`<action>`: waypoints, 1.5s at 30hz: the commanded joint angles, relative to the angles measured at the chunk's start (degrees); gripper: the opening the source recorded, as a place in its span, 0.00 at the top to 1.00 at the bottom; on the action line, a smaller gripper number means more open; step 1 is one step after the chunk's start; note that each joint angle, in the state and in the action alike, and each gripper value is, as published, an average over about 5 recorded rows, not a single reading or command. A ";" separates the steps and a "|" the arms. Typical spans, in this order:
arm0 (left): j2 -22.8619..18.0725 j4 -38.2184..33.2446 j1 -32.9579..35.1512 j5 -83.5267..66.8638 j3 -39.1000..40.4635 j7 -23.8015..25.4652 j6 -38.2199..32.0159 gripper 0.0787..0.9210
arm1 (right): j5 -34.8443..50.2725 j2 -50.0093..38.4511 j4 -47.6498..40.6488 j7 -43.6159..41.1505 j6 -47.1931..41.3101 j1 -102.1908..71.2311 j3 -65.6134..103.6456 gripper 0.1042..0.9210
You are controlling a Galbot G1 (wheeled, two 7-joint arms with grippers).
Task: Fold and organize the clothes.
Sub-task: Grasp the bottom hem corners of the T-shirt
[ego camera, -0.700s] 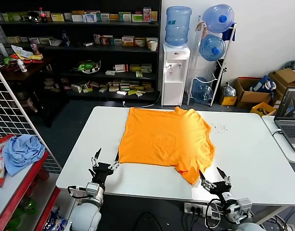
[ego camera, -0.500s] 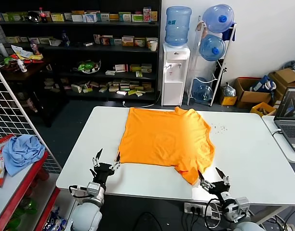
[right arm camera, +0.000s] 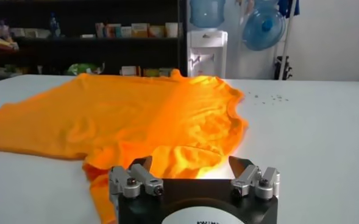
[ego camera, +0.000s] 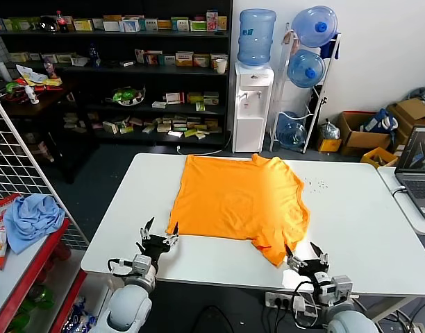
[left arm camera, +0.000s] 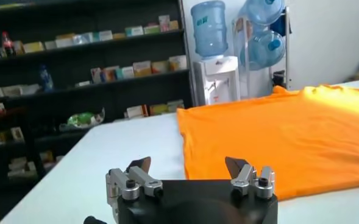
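A: Near edge first. Left tool (ego camera: 157, 238) and right tool (ego camera: 304, 254) both have fingers spread, gripping nothing, low in frame at the tabletop (ego camera: 351, 229) edge.

B: The orange T-shirt (ego camera: 237, 201)?

A: Frame centre, flat. Long axis runs left-to-right, neck at the right end. Risk: bunched lower-right sleeve may fold crooked.

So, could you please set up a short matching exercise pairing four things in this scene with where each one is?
Things:
1. plain bright orange short-sleeved T-shirt
2. crumpled light blue cloth
3. left gripper
4. right gripper

Places:
A. open, at the white table's near edge by the shirt's near-left corner
B. spread on the table
C. on the red shelf beside the table
D. open, by the shirt's near-right corner

Pairs: 1-B, 2-C, 3-A, 4-D
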 commanded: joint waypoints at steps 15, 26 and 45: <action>0.81 4.92 -6.72 -8.37 4.04 -1.85 9.00 0.12 | 0.45 0.09 -1.88 2.10 -4.26 3.83 -3.18 0.12; 0.38 5.81 -5.89 -8.38 3.63 -1.70 9.07 0.31 | 0.13 1.26 -2.78 2.58 -5.03 4.78 -4.26 0.35; 0.09 1.99 -0.98 -8.49 3.08 -2.63 8.40 0.94 | -0.61 0.40 2.13 4.54 -6.77 1.06 -4.27 0.98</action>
